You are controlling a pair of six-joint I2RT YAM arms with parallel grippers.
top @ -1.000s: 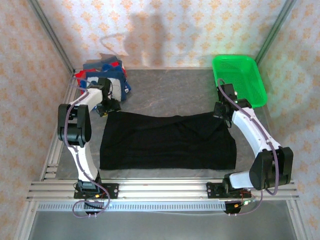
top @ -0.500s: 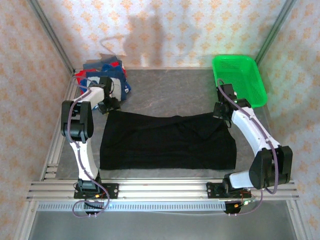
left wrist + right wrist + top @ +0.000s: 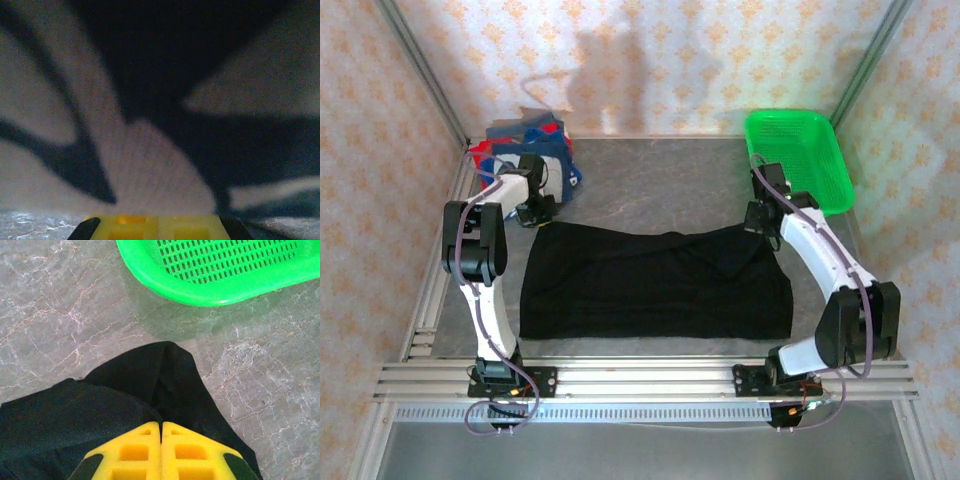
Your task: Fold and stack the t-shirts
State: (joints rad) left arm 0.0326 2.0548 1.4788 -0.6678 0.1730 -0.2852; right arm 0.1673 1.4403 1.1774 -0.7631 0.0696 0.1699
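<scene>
Grey marbled tabletop (image 3: 660, 185) runs from the aluminium rail (image 3: 640, 378) at the near edge back to the papered walls (image 3: 650, 60), and the black t-shirt (image 3: 655, 285) lies spread flat across its middle. The shirt's near hem is straight, close to the rail and well nearward of both sets of jaws; strips of bare stone run down its left and right edges.

Its far edge is uneven — it rises toward the right gripper (image 3: 760, 218), which sits on the far right corner. Seen from the right wrist, the yellow pads (image 3: 154, 452) are pressed together with no gap and a ridge of black cloth runs into their seam, so they pinch that corner. Bare table opens to the right of these jaws; the green basket (image 3: 200, 296) lies just beyond them, its near rim apart from the cloth.

The left gripper (image 3: 536, 211) is just beyond the shirt's far left corner, at the foot of a heap of t-shirts (image 3: 525, 148) in the table's far left corner. Its wrist view is blurred: navy cloth (image 3: 150, 60) with white print sits directly ahead of the jaws, very close. The pads look drawn together — whether cloth is caught between them I cannot tell. Bare stone stretches between the two grippers, beyond the shirt.
</scene>
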